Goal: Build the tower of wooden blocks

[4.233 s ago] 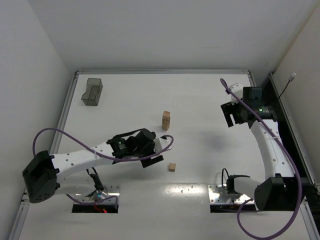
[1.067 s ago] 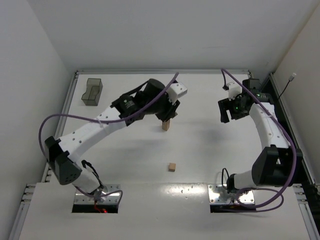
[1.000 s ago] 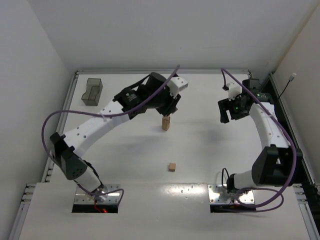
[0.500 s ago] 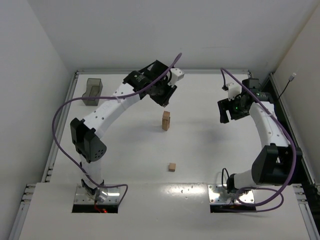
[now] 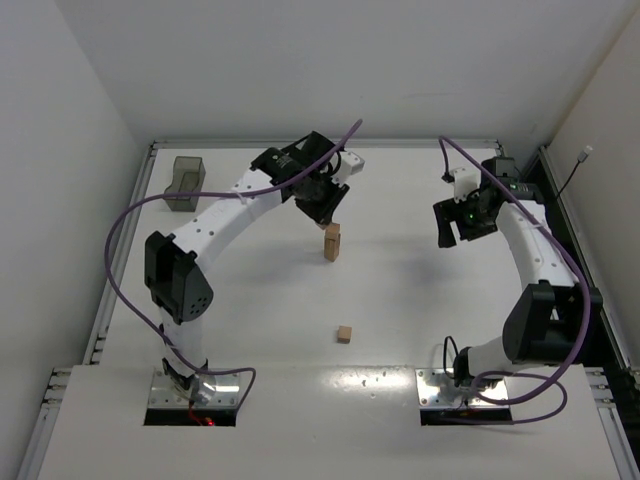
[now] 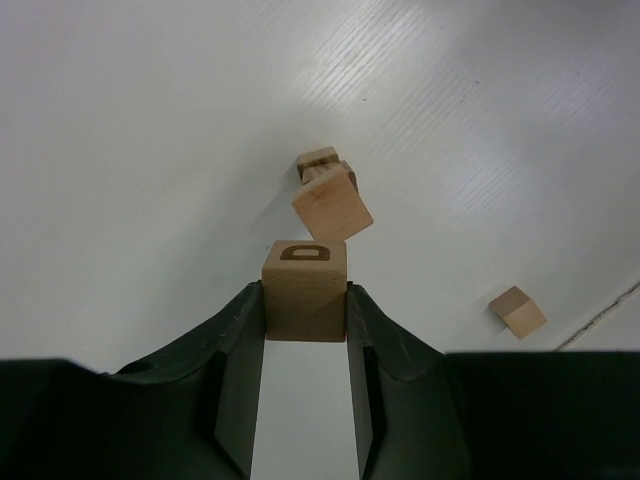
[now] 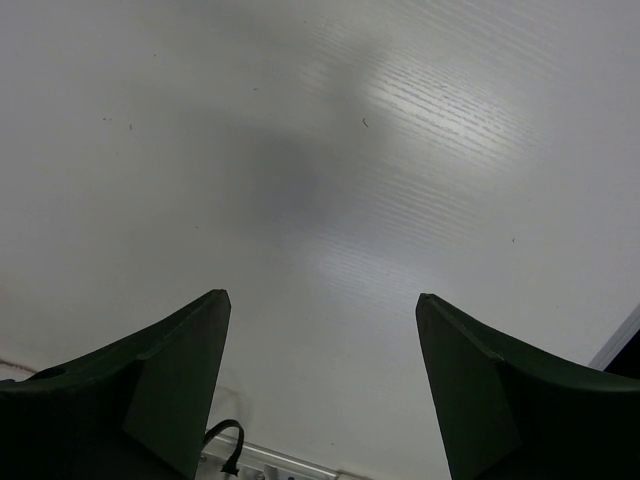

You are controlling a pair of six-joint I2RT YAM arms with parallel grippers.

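The left tool (image 6: 305, 292) is part-way closed and clamps a wooden cube (image 6: 305, 306) between its two dark fingers (image 6: 238, 350), one finger pressed flat on each side face. The face of the cube that looks toward the wrist camera is plain; the narrow-looking face above it in the picture carries a dark D-shaped mark.

From overhead, the tower (image 5: 332, 242) stands upright near the middle of the white tabletop (image 5: 420, 320), one cube wide. The left arm stretches far out, with its tool just beside the tower at about 11 o'clock and raised off the surface. In the left wrist view the tower's top cube lies at 12 o'clock of the held cube, turned a little against the cube beneath it, whose edge peeks out behind. A corner of that top cube overlaps the held cube's far edge in the picture; whether the two touch cannot be told.

A loose wood block (image 5: 344, 334) lies alone on the tabletop at 6 o'clock of the tower, well apart from it. A dark grey translucent bin (image 5: 184, 183) sits at 10 o'clock, near the far left corner.

The right tool (image 7: 320, 300) hangs at 3 o'clock of the tower, well apart, its fingers spread wide with only bare tabletop showing between them.
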